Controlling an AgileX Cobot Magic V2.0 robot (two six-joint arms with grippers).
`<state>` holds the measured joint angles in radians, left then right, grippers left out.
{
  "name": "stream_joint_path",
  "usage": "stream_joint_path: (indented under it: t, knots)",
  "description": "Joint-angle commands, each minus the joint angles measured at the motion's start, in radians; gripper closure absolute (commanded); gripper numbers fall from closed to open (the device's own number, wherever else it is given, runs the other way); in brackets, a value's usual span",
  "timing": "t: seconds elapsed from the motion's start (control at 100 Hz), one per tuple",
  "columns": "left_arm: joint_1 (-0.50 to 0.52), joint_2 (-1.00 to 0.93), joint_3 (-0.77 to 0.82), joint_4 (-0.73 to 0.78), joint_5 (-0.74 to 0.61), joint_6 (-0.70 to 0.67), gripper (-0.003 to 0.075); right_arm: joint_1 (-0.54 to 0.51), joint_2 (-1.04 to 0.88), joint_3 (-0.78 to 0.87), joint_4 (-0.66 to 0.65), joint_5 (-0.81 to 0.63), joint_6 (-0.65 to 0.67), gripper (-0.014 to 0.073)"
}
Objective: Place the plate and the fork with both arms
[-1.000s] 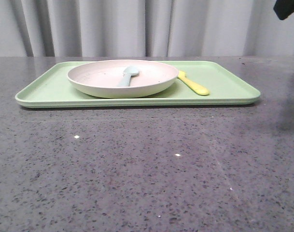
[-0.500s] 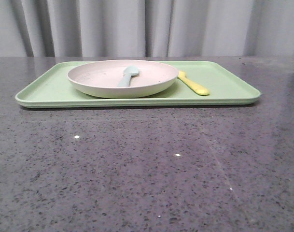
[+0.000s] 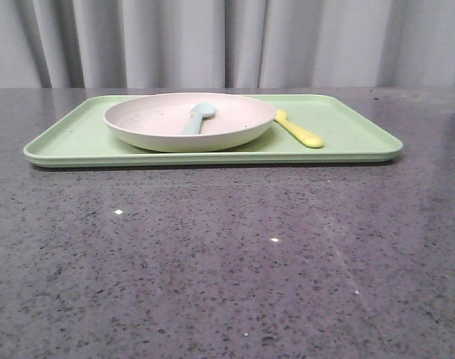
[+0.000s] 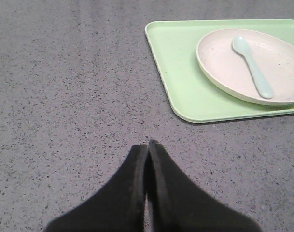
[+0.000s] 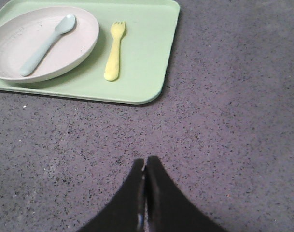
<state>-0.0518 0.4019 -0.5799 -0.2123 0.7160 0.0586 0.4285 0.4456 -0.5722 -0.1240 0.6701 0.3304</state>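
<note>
While both arms hang back over bare counter, the round, shallow, cream-pink plate with its raised rim [image 3: 190,121] sits on the flat rectangular light-green tray [image 3: 347,134], left of the tray's middle in the front view, with a pale blue-grey plastic spoon [image 3: 198,117] lying inside it. Just beside the plate's right edge, apart from it and flat on the tray, lies the small yellow plastic fork [image 5: 115,50]. Its long axis runs roughly away from the right claw [image 5: 146,164], the thick handle end nearer that claw and the tines pointing to the tray's far side. The right claw is clenched, its two dark fingers pressed together on nothing, and it is well apart from the tray over the speckled grey counter [image 3: 227,262]. The left claw [image 4: 147,147] is likewise clenched on nothing, off the tray's left end, with the plate lying beyond the tray's near-left corner from it. Judged from this layout, the fork belongs to the right arm and the plate to the left, though plate and fork may already lie where the task wants them.
</note>
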Motion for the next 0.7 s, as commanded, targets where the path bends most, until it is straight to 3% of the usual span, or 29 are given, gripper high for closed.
stream_joint_path:
  t: [0.0, 0.29, 0.69]
  knots:
    - [-0.009, -0.027, -0.007, -0.018, -0.079, -0.001, 0.0741, -0.001, -0.046, -0.002, -0.024, -0.081, -0.007, 0.0661]
    - [-0.009, -0.158, 0.038, -0.018, -0.033, -0.001, 0.0741, -0.001, -0.185, 0.043, -0.024, -0.076, -0.007, 0.0661]
    - [-0.009, -0.177, 0.040, -0.018, -0.033, -0.001, 0.0741, -0.001, -0.194, 0.043, -0.024, -0.073, -0.007, 0.0661]
